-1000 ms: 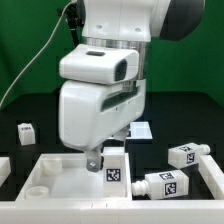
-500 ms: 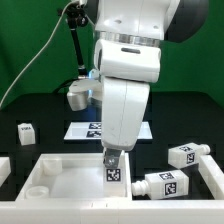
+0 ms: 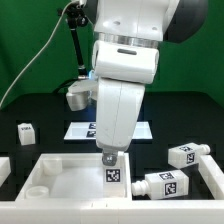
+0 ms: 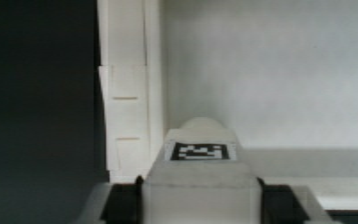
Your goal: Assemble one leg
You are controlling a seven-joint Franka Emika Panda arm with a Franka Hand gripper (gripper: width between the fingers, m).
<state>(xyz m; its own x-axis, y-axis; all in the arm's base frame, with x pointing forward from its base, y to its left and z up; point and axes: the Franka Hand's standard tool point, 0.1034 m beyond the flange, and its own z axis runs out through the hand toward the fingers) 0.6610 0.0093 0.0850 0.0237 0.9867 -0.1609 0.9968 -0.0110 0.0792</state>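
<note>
Having swung round over the last second and now barely moving, the gripper (image 3: 110,157) is clenching the leg (image 3: 114,170) upright inside the tabletop (image 3: 60,180) beside its wall, suggesting it is settling into seating the leg.

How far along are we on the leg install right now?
Done: one leg stands upright in the tabletop, at its corner toward the exterior view's right. In hand: the pincer sits on that leg's top, its fingers on either side of the leg in the wrist view; whether it is fully seated cannot be told. Left: three loose legs lie on the table.
</note>
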